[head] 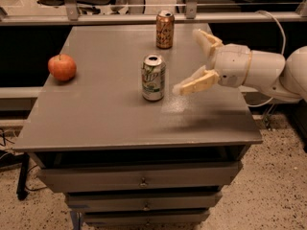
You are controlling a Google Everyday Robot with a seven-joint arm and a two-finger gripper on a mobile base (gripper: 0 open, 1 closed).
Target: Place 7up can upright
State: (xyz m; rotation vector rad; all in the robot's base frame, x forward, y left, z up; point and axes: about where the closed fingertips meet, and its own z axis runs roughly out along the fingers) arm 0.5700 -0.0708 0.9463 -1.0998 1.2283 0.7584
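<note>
The 7up can (153, 77), silvery-white with green print, stands upright near the middle of the grey table (105, 119). My gripper (188, 60) is to the right of the can, apart from it and a little above the tabletop. Its two cream fingers (195, 84) are spread open and hold nothing. The white arm reaches in from the right edge of the view.
A copper-brown can (164, 29) stands upright at the back of the table, behind the 7up can. A red apple (62, 67) lies near the left edge. Drawers sit under the tabletop. A cable hangs at the right.
</note>
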